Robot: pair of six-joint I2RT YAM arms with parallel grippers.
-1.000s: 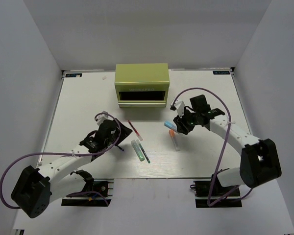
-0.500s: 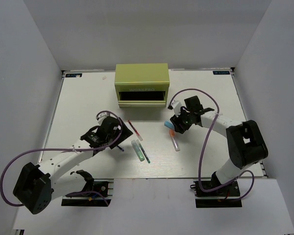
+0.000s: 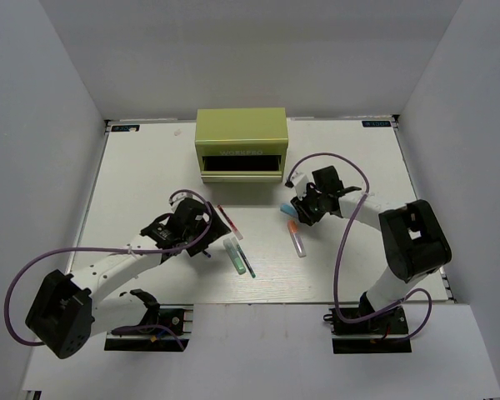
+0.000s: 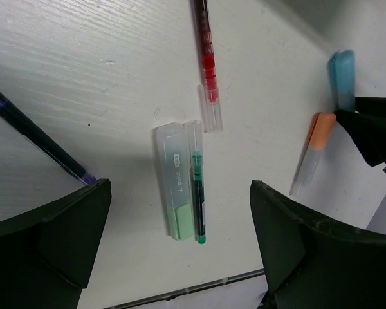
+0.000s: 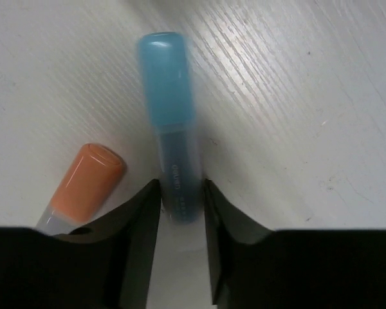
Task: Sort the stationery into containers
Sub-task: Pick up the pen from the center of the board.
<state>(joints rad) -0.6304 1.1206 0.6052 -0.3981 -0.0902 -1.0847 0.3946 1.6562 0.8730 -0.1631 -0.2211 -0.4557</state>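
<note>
Though unclear from above, the wrist view shows the right gripper (image 5: 181,196) clamped on the light blue marker (image 5: 170,109).

The orange-capped pen (image 5: 87,180) lies just beside the blue pen (image 5: 169,109), crowding the right jaws. Toward the box (image 3: 240,133) the worktop (image 3: 258,196) is bare.

a white table (image 3: 150,167) with fine grain lies under the right pincer (image 3: 297,214). beyond the pincer rises a plain pale grey back wall (image 3: 250,54); like walls stand off to either side. light is soft, perhaps from overhead.
</note>
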